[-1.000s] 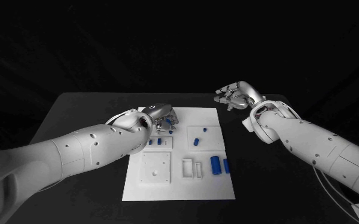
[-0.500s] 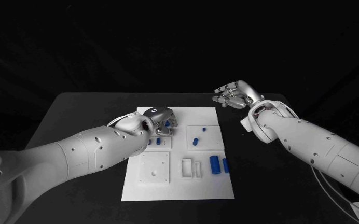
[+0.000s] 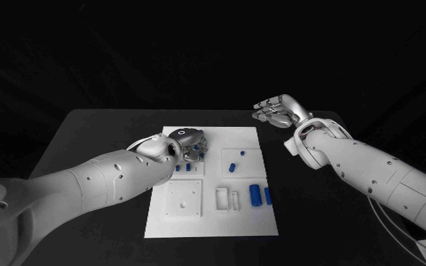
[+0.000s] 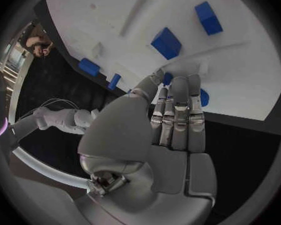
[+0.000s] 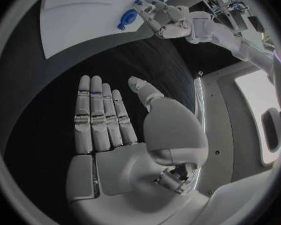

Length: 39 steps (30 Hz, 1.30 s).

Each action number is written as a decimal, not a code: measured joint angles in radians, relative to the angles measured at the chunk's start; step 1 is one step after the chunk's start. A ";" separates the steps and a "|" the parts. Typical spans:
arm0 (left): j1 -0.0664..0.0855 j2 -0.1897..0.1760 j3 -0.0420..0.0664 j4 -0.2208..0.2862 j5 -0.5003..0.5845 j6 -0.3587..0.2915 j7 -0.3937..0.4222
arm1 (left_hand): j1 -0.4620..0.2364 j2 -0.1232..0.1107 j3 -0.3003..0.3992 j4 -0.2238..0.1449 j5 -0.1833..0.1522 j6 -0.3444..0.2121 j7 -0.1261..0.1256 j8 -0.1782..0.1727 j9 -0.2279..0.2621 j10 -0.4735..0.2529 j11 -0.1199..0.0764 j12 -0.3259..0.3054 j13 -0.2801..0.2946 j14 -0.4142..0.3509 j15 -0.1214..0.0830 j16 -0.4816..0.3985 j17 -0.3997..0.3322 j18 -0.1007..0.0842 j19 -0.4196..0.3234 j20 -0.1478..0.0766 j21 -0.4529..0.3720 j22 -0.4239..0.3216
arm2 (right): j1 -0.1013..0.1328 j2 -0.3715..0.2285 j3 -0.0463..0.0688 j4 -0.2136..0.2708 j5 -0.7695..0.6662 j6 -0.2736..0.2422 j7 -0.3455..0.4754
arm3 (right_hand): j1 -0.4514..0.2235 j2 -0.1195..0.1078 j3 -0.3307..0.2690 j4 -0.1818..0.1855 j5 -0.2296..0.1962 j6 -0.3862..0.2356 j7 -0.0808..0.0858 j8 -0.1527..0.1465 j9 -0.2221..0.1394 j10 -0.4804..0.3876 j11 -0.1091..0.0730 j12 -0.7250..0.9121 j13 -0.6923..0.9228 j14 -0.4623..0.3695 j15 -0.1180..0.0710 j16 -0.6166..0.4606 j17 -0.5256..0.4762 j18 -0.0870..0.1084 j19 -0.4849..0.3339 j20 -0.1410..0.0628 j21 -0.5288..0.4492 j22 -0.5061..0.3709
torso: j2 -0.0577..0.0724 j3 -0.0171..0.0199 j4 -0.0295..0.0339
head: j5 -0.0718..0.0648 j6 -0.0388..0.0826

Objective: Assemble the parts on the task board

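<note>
Blue parts point(image 3: 259, 196) on task board point(image 3: 213, 220)

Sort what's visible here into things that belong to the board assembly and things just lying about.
Belonging to the job:
- white rectangular task board
- small blue parts on the board, e.g. the two blue cylinders
- left hand, fingers over the board's far left corner
- right hand, open, off the board

Just lying about:
- black table; no other loose items seen

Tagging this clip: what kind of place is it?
Likely a robot lab bench: a black table against a dark backdrop, a white task board with blue parts, and two robot arms working over it.
</note>
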<state>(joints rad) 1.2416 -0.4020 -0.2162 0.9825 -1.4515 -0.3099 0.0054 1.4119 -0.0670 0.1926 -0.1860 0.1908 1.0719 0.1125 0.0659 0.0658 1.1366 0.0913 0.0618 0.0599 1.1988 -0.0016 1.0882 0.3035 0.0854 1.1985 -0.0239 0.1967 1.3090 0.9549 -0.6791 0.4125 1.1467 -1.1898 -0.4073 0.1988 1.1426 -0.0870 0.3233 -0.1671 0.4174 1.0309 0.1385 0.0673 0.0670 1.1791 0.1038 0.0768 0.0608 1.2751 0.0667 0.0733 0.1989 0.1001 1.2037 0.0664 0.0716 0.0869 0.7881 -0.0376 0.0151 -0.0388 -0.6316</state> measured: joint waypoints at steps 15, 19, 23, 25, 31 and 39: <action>-0.005 0.010 0.001 -0.012 -0.013 0.008 -0.012 | -0.003 0.010 0.067 0.010 0.000 0.013 0.000 0.000 0.000 0.029 -0.007 0.000 0.000 0.011 -0.004 0.011 0.005 0.016 -0.032 0.000 0.087 0.001 | 0.000 0.002 0.000 -0.001 0.028 0.000 0.021 | 0.000 0.000 0.007 0.007 0.000 0.000 0.000 0.000 0.000 0.000 0.000 0.000 0.000 0.013 0.005 0.000 -0.086 0.000 0.000 0.000 0.000 -0.018 | 0.001 0.0000 -0.0008 | 0.000 -0.003; -0.008 0.012 0.001 -0.016 -0.014 0.011 -0.013 | -0.007 0.015 0.072 0.015 -0.003 0.017 0.001 0.000 0.000 0.042 -0.013 0.000 0.000 0.016 -0.009 0.015 0.006 0.016 -0.034 -0.001 0.094 -0.001 | 0.000 0.002 0.000 -0.001 0.031 0.001 0.024 | 0.000 0.000 0.007 0.007 0.000 0.000 0.000 0.000 0.000 0.000 0.000 0.000 0.000 0.013 0.005 0.000 -0.087 0.000 0.000 0.000 0.000 -0.018 | 0.001 0.0004 -0.0005 | -0.001 -0.003; -0.008 0.015 0.002 -0.021 -0.014 0.014 -0.014 | -0.011 0.018 0.072 0.028 -0.030 0.025 -0.004 0.000 0.000 0.045 -0.016 0.000 0.000 0.023 -0.016 0.015 0.008 0.016 -0.030 -0.005 0.095 -0.001 | 0.000 0.003 0.000 -0.001 0.032 0.001 0.025 | 0.000 0.000 0.007 0.007 0.000 0.000 0.000 0.000 0.000 0.000 0.000 0.000 0.000 0.013 0.005 0.000 -0.087 0.000 0.000 0.000 0.000 -0.018 | 0.001 0.0006 -0.0001 | -0.002 -0.005; -0.008 0.017 0.003 -0.023 -0.014 0.016 -0.014 | -0.011 0.018 0.072 0.030 -0.031 0.025 -0.004 0.000 0.000 0.047 -0.018 0.000 0.000 0.023 -0.016 0.015 0.008 0.016 -0.030 -0.006 0.095 -0.001 | 0.000 0.003 0.000 -0.001 0.033 0.001 0.026 | 0.000 0.000 0.007 0.007 0.000 0.000 0.000 0.000 0.000 0.000 0.000 0.000 0.000 0.013 0.005 0.000 -0.087 0.000 0.000 0.000 0.000 -0.018 | 0.001 0.0007 -0.0001 | -0.002 -0.005; -0.008 0.020 0.004 -0.029 -0.014 0.022 -0.015 | -0.011 0.018 0.070 0.039 -0.033 0.029 -0.001 0.000 0.000 0.051 -0.018 0.000 -0.001 0.029 -0.015 0.019 0.009 0.016 -0.027 -0.009 0.095 -0.001 | 0.000 0.003 0.000 -0.001 0.034 0.002 0.027 | 0.000 0.000 0.007 0.007 0.000 0.000 0.000 0.000 0.000 0.000 0.000 0.000 0.000 0.013 0.005 0.000 -0.087 0.000 0.000 0.000 0.000 -0.018 | 0.001 0.0007 -0.0001 | -0.002 -0.007; -0.008 0.022 0.005 -0.032 -0.014 0.023 -0.018 | 0.002 0.031 0.064 0.052 -0.037 0.069 -0.006 0.000 0.000 0.104 -0.030 -0.004 -0.003 0.053 -0.021 0.033 0.016 0.016 -0.008 -0.016 0.090 -0.002 | 0.000 0.004 0.000 0.000 0.035 0.003 0.028 | 0.000 0.000 0.007 0.007 0.001 0.000 0.000 0.000 0.000 0.000 0.000 0.000 0.000 0.013 0.005 0.000 -0.087 0.000 0.000 0.000 0.000 -0.018 | 0.001 0.0007 -0.0001 | -0.003 -0.008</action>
<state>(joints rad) 1.2336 -0.3804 -0.2114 0.9506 -1.4660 -0.2866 -0.0130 1.4138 -0.0360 0.2564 -0.1345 0.1538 1.1406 0.1061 0.0659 0.0660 1.2409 0.0615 0.0578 0.0569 1.2521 -0.0223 1.1216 0.3191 0.1015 1.1903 -0.0394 0.2872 1.3073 0.9549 -0.6755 0.4124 1.1465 -1.1550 -0.4042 0.2265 1.1427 -0.0870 0.3302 -0.1600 0.4181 1.0310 0.1382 0.0673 0.0670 1.1793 0.1037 0.0769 0.0611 1.2878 0.0714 0.0734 0.1117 0.1000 1.2039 0.0662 0.0716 0.0694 0.7888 -0.0369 0.0151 -0.0421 -0.6400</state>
